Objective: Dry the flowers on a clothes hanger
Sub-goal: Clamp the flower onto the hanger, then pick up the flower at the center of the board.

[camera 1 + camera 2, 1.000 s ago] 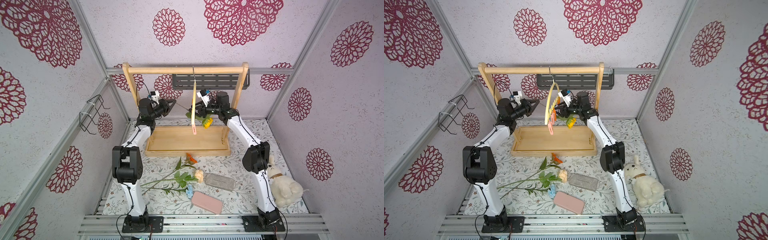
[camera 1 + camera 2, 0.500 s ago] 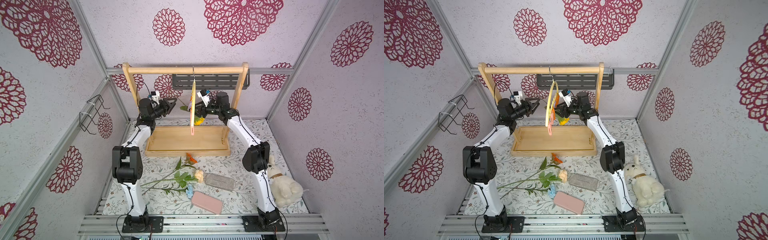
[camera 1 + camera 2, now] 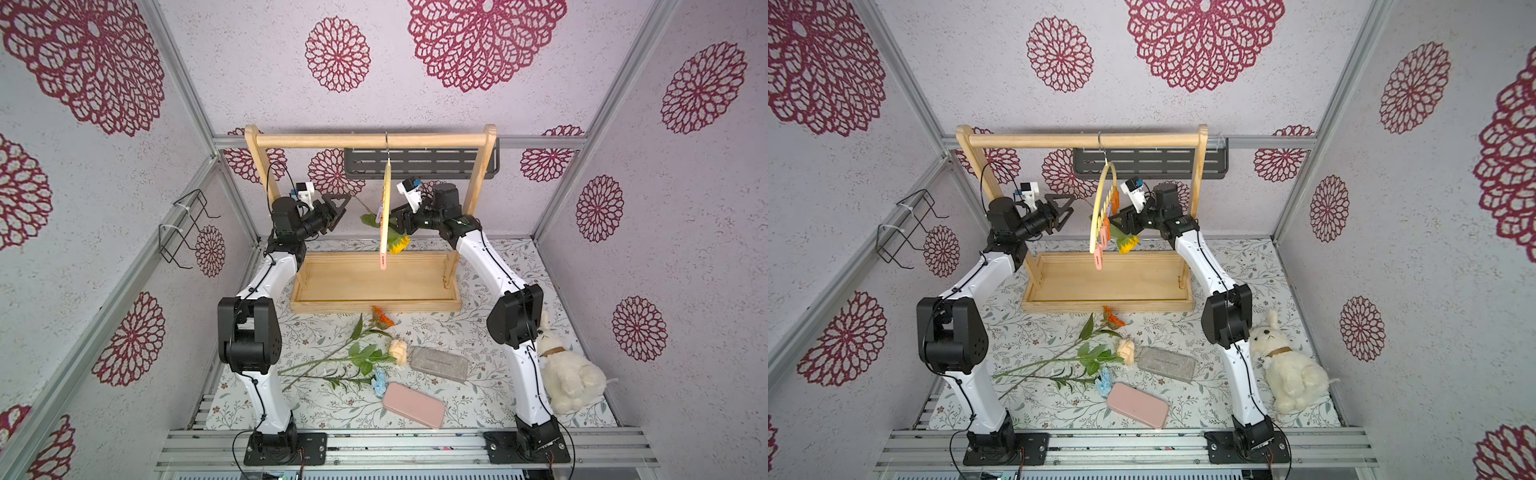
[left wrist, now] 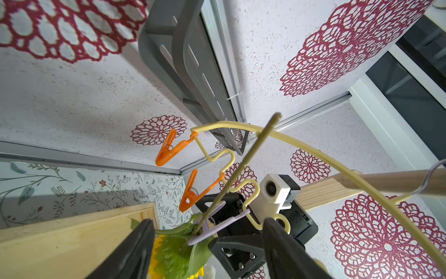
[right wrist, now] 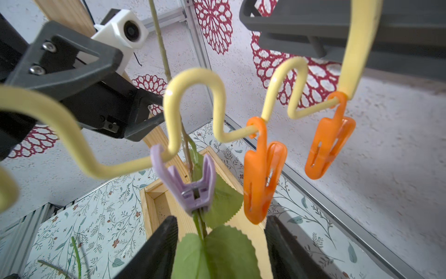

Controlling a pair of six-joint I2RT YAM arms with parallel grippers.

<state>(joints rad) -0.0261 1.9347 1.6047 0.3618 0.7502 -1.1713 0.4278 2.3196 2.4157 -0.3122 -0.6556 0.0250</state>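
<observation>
Right wrist: lilac clip [image 5: 193, 186] holds sunflower [image 5: 224, 200] beside 2 orange clips [image 5: 261, 176]; left gripper [image 4: 207, 251], right gripper [image 5: 220, 248] wide.

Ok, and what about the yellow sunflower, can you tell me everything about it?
The yellow artificial-looking sunflower hangs head down. Its thin green stem, pinched by a small lilac plastic clip, pokes up past the wavy bar of the pale yellow arched hanger. Broad saw-edged green leaves sit just below the clip. Nothing else grips it.
</observation>
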